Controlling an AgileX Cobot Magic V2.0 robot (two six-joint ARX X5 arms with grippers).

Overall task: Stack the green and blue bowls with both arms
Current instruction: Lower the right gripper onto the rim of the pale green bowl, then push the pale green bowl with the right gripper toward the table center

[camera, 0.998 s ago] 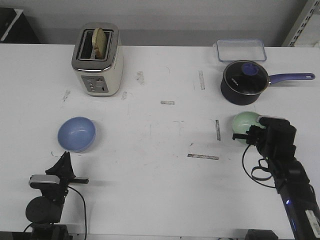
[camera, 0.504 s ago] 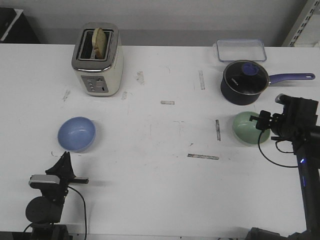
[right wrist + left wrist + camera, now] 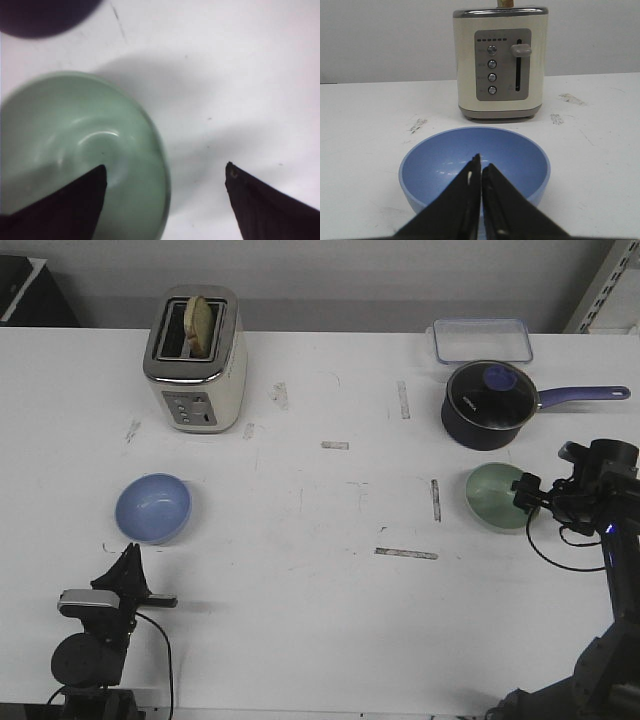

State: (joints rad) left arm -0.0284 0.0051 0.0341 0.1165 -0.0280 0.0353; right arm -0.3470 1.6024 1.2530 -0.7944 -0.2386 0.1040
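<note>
The pale green bowl (image 3: 495, 496) sits on the white table at the right, just in front of the saucepan. My right gripper (image 3: 527, 498) is at its right rim and open. In the right wrist view the gripper (image 3: 166, 170) straddles the green bowl's (image 3: 75, 145) rim, with one finger over the inside and the other over bare table. The blue bowl (image 3: 153, 508) sits at the left. My left gripper (image 3: 130, 552) is shut and empty, a little nearer the front edge than it. In the left wrist view the shut tips (image 3: 481, 167) point at the blue bowl (image 3: 440, 160).
A cream toaster (image 3: 195, 360) with toast in it stands at the back left, behind the blue bowl (image 3: 500, 65). A dark blue lidded saucepan (image 3: 487, 405) with its handle to the right and a clear lidded box (image 3: 480, 340) stand at the back right.
My right arm has swung from in front of the green bowl to its right side and now reaches in over the rim. The bowls and the left arm have not moved.
</note>
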